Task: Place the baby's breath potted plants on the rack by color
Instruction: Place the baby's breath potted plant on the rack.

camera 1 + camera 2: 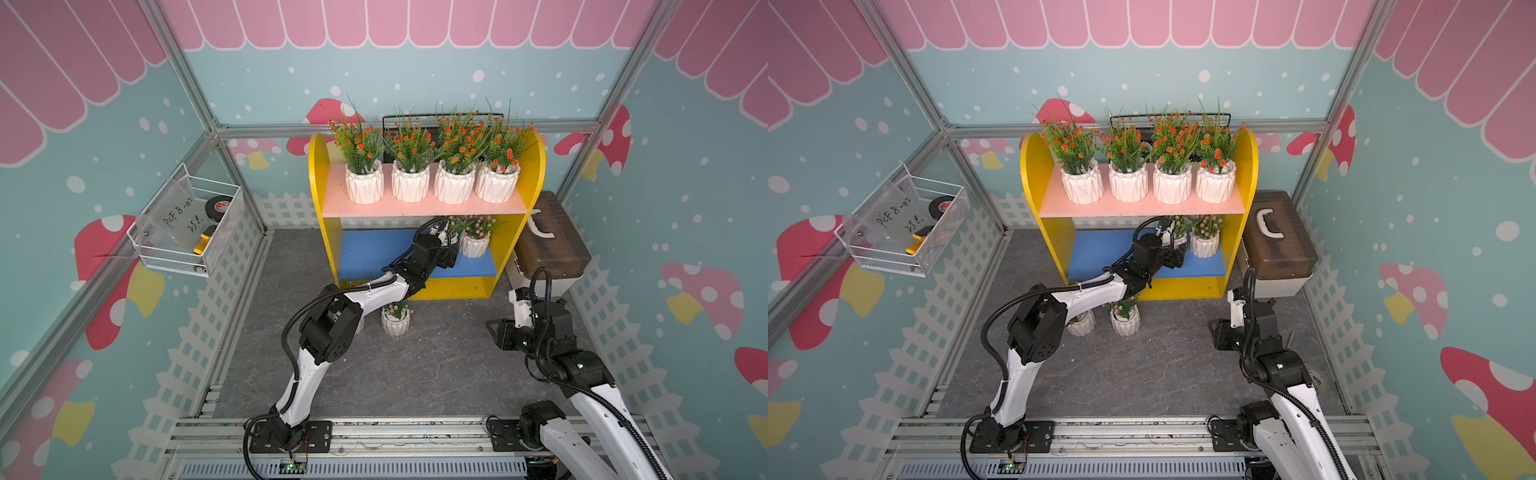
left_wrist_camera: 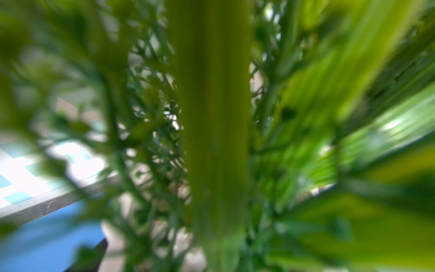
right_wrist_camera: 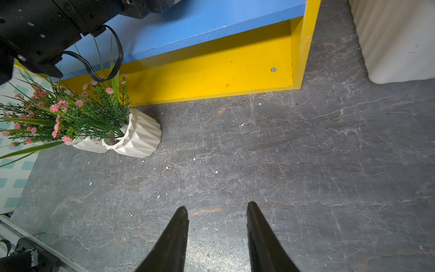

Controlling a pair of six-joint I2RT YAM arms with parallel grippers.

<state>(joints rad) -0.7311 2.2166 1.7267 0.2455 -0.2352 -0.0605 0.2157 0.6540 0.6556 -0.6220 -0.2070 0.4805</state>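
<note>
Nearest us, the right tool [image 3: 217,208] hangs over the grey stone-patterned worktop [image 3: 282,164] near its right edge. Its two dark fingers stand apart with nothing between them.

A little further in, before the front of the rack, two small white ribbed pots of green sprigs with pale pink flowers stand upright on the worktop. One [image 1: 1124,320] is just beside the other [image 1: 1080,323], which the left arm [image 1: 1088,293] partly covers.

Behind them stands the two-tier rack with yellow rounded side panels [image 1: 536,174]. The left tool [image 1: 452,251] sits over the blue lower board [image 1: 374,253], close against a third pink-flowered pot [image 1: 1179,227] that it half hides. We cannot tell whether this tool grips the pot or stands free of it, as the left wrist view shows only blurred green sprigs. A fourth pink-flowered pot [image 1: 473,245] stands just beside, at the board's right end.

On the pink upper board [image 1: 415,208], four like pots with orange-red flowers stand upright in a row: the leftmost [image 1: 365,187], the next [image 1: 410,187], the third [image 1: 455,185] and the rightmost [image 1: 497,183].

Against the rack's right side sits a brown translucent box with a white handle [image 1: 552,245].
</note>
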